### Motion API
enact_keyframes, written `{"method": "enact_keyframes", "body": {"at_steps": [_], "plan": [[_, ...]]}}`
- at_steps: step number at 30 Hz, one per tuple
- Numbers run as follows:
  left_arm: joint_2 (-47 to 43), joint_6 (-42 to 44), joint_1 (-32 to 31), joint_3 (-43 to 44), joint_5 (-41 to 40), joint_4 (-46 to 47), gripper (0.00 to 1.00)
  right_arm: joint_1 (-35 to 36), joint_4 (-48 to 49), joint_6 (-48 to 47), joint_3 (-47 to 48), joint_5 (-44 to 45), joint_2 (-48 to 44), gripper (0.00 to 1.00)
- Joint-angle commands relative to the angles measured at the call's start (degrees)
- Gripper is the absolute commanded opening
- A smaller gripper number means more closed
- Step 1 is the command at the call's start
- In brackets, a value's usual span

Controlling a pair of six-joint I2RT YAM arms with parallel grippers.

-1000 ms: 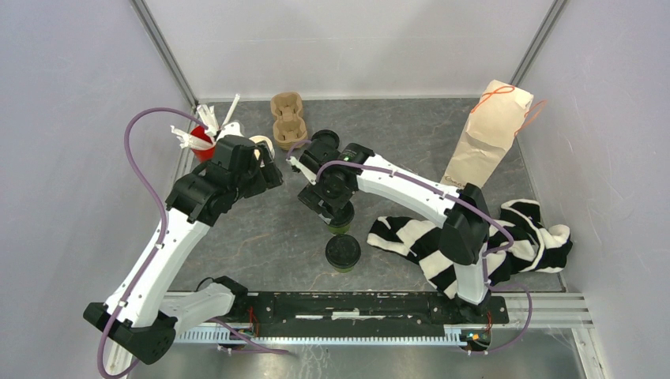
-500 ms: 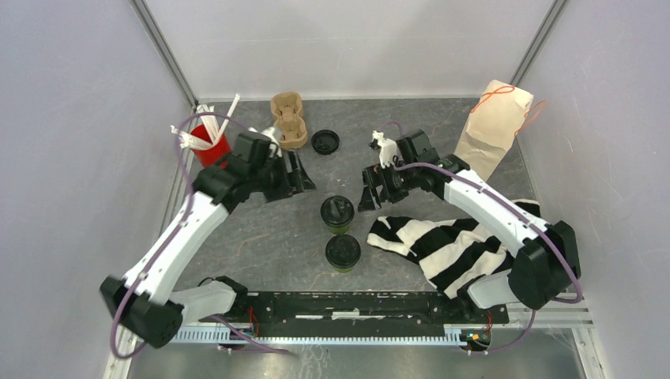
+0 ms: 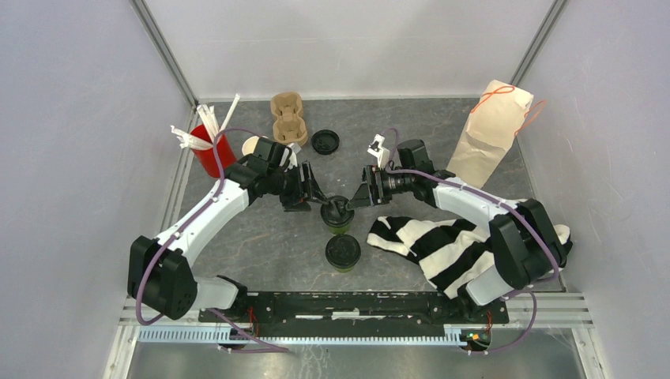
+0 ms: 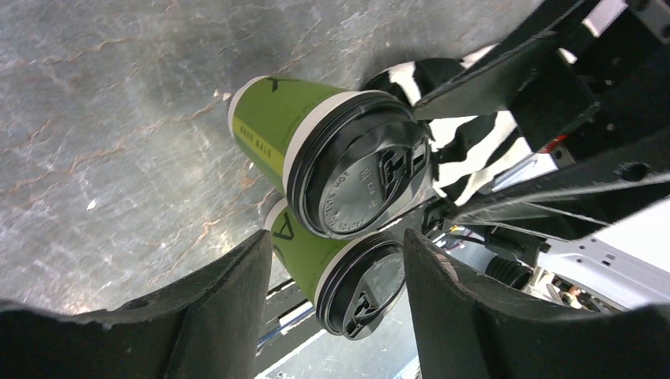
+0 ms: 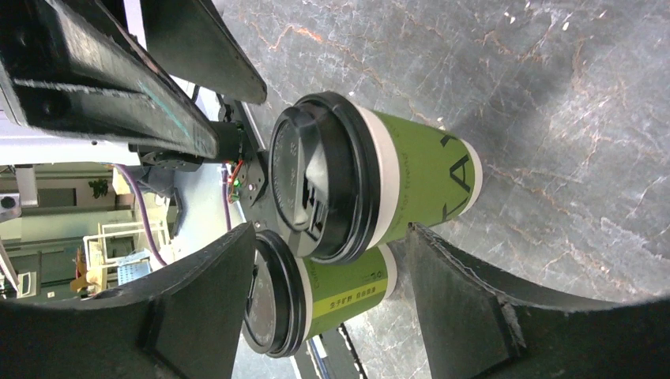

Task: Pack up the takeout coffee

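Packing is barely beginning: farther cup and nearer cup are standing lidded on the table, outside the carrier; left gripper and right gripper are flanking the farther cup, open, gripping nothing

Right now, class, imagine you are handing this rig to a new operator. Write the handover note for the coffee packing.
Grippers: the left gripper and the right gripper are both open and flank the farther green cup. Neither holds anything.
Things: the farther green cup and the nearer green cup stand upright on the table, black lids on.
Done: both cups are lidded.
Left: neither cup is in the pulp cup carrier or the paper bag. Grip and pack each one.
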Motion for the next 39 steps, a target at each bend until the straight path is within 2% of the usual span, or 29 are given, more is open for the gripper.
{"method": "enact_keyframes", "body": {"at_steps": [1, 5, 19, 21, 22, 25, 28, 31, 35, 39], "plan": [[3.1, -0.2, 0.2, -0.4, 4.7, 3.5, 0.65, -0.4, 4.2, 0.1, 3.8, -0.6, 2.6, 0.74], [5.6, 1.3, 0.4, 1.1, 4.3, 2.2, 0.65, -0.3, 6.1, 1.3, 4.7, -1.1, 5.0, 0.7], [10.2, 1.9, 1.4, 1.5, 3.6, 3.8, 0.49, -0.9, 5.1, 3.5, 3.9, 2.9, 9.2, 0.56], [9.1, 1.7, 1.4, 1.6, 3.7, 3.6, 0.51, -0.9, 5.0, 3.5, 3.8, 2.6, 8.3, 0.56], [8.5, 1.6, 1.4, 1.7, 4.1, 3.4, 0.55, -0.8, 4.6, 3.2, 3.8, 2.3, 7.9, 0.57], [5.9, 0.9, 1.4, 1.6, 4.7, 2.8, 0.66, -0.9, 4.0, 3.1, 3.9, 0.3, 6.2, 0.66], [3.9, 0.4, 1.5, 0.7, 5.0, 2.9, 0.72, -1.2, 3.4, 3.3, 3.3, -0.8, 3.7, 0.74], [4.3, 0.0, 1.5, -0.4, 6.3, 4.2, 0.71, -1.9, 3.3, 3.7, 1.9, -1.6, 1.2, 0.79], [7.4, -0.1, 1.4, -1.1, 8.5, 4.4, 0.61, -2.1, 4.6, 3.9, -1.0, -2.6, -0.5, 0.83], [8.1, 1.1, 1.5, -1.0, 7.4, 3.1, 0.56, -1.2, 7.2, 4.7, -2.8, -4.0, 1.1, 0.74]]}}
